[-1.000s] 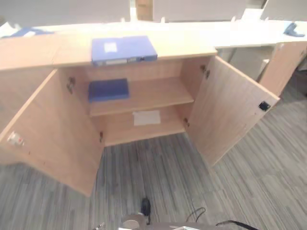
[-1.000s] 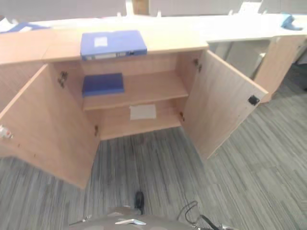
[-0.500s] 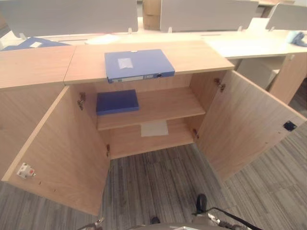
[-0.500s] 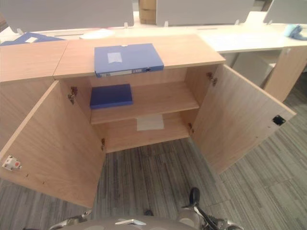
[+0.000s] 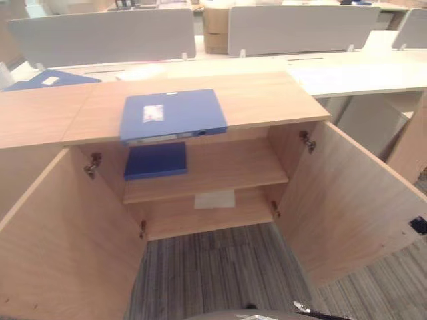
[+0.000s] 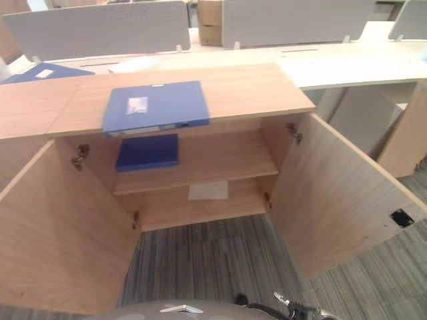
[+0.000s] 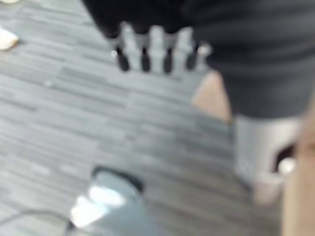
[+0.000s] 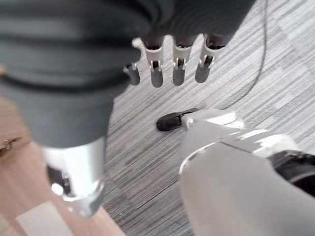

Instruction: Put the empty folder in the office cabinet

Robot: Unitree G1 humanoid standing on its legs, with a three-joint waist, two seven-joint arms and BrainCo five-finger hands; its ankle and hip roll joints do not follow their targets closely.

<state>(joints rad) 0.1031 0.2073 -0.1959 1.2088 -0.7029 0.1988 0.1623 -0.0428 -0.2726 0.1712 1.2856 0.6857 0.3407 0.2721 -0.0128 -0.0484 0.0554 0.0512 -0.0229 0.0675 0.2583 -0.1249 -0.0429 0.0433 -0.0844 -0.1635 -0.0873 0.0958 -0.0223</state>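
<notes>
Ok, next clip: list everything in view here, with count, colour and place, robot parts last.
Folder on top: one, blue, flat on the cabinet top, front edge at the lip.
Folder inside: one, darker blue, left side of the upper shelf.
Paper sheet: one, white, on the lower shelf.
Third folder: one, blue, on the desk behind, far left.
Office cabinet: one, light wood, both doors open.
Desk dividers: grey, behind the cabinet.
Left hand: empty, fingers straight, over the floor.
Right hand: empty, fingers straight, over the floor.
</notes>
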